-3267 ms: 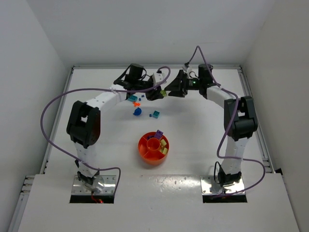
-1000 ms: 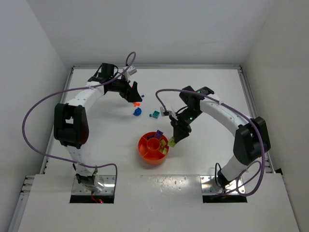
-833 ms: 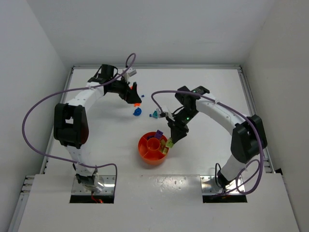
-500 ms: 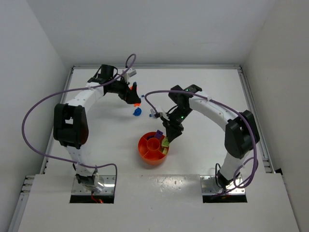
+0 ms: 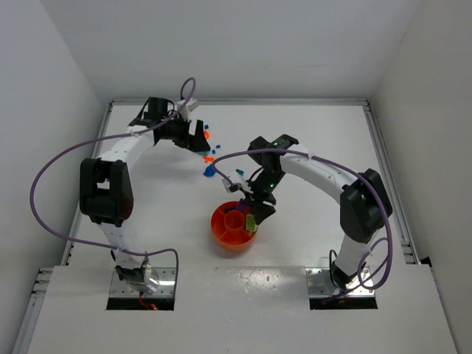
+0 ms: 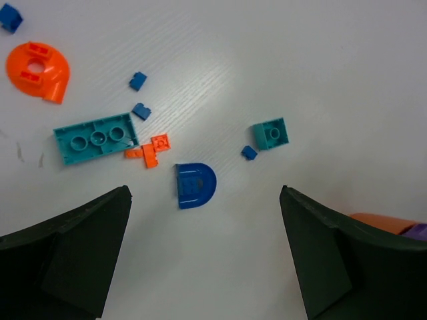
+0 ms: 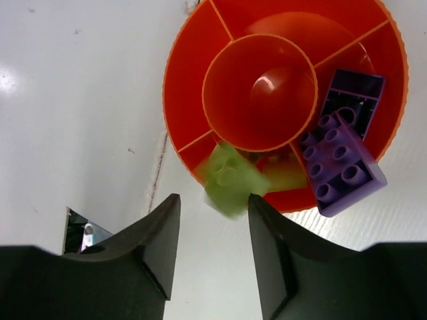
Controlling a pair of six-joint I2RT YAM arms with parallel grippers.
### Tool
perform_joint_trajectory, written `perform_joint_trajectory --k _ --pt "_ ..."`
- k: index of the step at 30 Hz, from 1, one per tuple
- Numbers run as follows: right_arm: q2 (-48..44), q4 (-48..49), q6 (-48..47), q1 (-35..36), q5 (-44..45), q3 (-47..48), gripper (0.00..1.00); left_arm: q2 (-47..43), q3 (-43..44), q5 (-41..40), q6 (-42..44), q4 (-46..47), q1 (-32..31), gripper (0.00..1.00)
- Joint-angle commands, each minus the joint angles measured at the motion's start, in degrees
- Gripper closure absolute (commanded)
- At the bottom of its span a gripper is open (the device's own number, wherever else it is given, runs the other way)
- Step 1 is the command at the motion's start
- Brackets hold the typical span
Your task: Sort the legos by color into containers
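Top external view: the white bench [image 5: 147, 214] carries the orange tray [image 5: 216, 227]. The right tool [image 5: 254, 212] hangs over the tray's right rim. The left tool [image 5: 200, 140] hovers well beyond the tray, up and to its left.

Right wrist view: the jaws stand partly apart. A blurred green brick [image 7: 230, 179] sits just past the fingertips, at the tray's rim, and no pad visibly presses it. Purple bricks [image 7: 343, 163] lie in a wedge beside the tray's centre cup [image 7: 260, 90], one overhanging the rim.

Left wrist view: the jaws are wide and hold nothing. Loose pieces lie on the bench below, apart from the tray: a teal bar [image 6: 95, 139], an orange curved piece [image 6: 37, 70], a blue D-shaped brick [image 6: 195, 185], a teal square [image 6: 270, 133], an orange bit [image 6: 152, 148] and blue specks [image 6: 138, 81].
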Motion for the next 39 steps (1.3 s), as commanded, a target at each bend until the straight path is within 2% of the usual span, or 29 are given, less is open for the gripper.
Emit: perform_joint_trajectory --k 1,3,6,7,9,12,13,16,19,22,25,26,28,31,34,36,37,39 --pt "0.4 1.9 -0.4 0.6 1.6 1.5 0.52 -1.9 -1.8 -7.0 -10.9 5.7 1.2 0.0" --pt "-0.3 3.6 1.5 0.6 2.3 1.5 0.46 -3.7 -3.4 -11.6 -10.9 9.1 1.2 0.0" --pt "-1.9 6.4 3.5 0.6 4.0 1.5 0.42 -6.3 -4.8 -13.6 -8.1 9.1 1.2 0.0" --pt "-1.9 8.1 5.2 0.6 4.6 1.5 0.42 -7.1 -6.0 -12.7 -5.1 9.1 1.2 0.0" --pt "-3.4 10.0 7.6 -0.1 4.6 1.5 0.42 -9.0 -8.0 -14.7 -4.3 11.0 1.2 0.0" --pt "-7.4 18.0 15.0 -0.7 8.9 -1.3 0.42 -12.3 -10.4 -18.1 -7.0 12.6 1.2 0.0" --pt "-10.1 23.9 19.6 -1.4 10.2 -3.7 0.42 -13.0 -11.0 -18.1 -7.0 12.6 1.8 0.0" --pt "-13.0 35.5 32.1 -2.7 18.3 -7.0 0.42 -13.6 -11.0 -16.2 -3.6 10.2 1.8 0.0" --pt "-13.0 39.5 40.6 -4.8 21.8 -7.0 0.42 -14.2 -10.1 -21.8 -3.0 7.1 -0.1 0.0" --pt "-14.3 42.7 44.6 -6.9 22.9 -8.7 0.42 -15.3 -10.1 -17.8 0.7 5.6 -0.7 0.0" --pt "-14.3 43.3 47.0 -8.6 21.3 -9.2 0.42 -13.4 -7.7 -11.3 8.8 0.2 -0.7 0.0" --pt "-14.3 43.3 47.5 -9.9 21.3 -8.7 0.42 -11.7 -3.9 -9.2 16.7 -3.0 -0.7 0.01" --pt "-13.1 42.7 48.8 -10.9 19.8 -8.7 0.42 -6.6 1.6 -6.3 22.9 -10.4 0.4 0.04" --pt "-10.6 43.3 50.7 -13.6 18.4 -6.4 0.42 0.4 7.4 0.8 41.3 -19.3 3.7 0.1" --pt "-10.0 44.7 51.4 -14.9 17.8 -4.6 0.42 6.0 12.1 1.5 49.1 -23.9 4.9 0.13" --pt "-9.3 44.7 51.4 -15.8 17.8 -2.7 0.41 13.1 20.6 1.5 58.3 -29.5 4.9 0.17" --pt "-8.5 44.0 51.4 -16.5 17.8 -2.0 0.41 15.6 23.7 2.1 61.9 -37.2 4.9 0.19" --pt "-8.5 44.5 51.4 -17.2 17.2 -1.4 0.41 19.5 30.4 0.6 67.6 -41.5 4.4 0.23"
